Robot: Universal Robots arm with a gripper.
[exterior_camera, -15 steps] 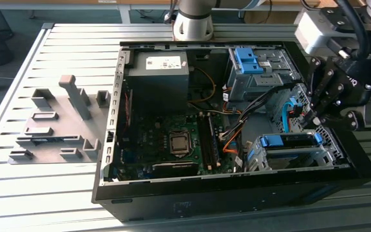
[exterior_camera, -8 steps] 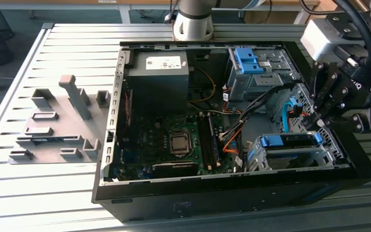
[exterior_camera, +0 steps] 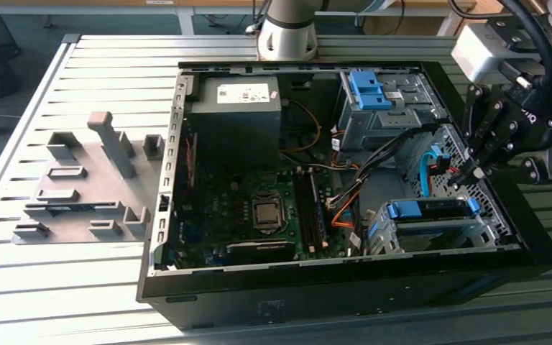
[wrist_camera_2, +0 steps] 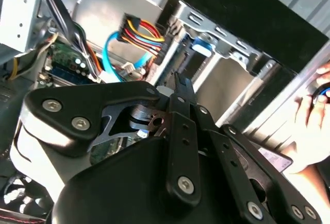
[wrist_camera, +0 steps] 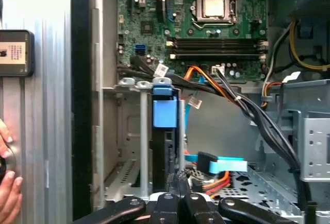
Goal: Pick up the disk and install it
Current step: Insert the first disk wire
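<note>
Slatted metal desk [exterior_camera: 84,287] carries an open computer case [exterior_camera: 353,287]; the disk [exterior_camera: 430,210] already sits in its lower bay, apparently installed. Just above it, the hand [exterior_camera: 468,172] hangs with fingers together, holding nothing.

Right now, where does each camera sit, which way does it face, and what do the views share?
Exterior view: off the arm, above, looking down into the open computer case; arm and gripper at its right.
First wrist view: on the arm, looking past the fingers at the disk in its drive cage and the motherboard.
Second wrist view: behind the gripper linkage, facing the cables.
Both wrist views share a person's hand.
</note>
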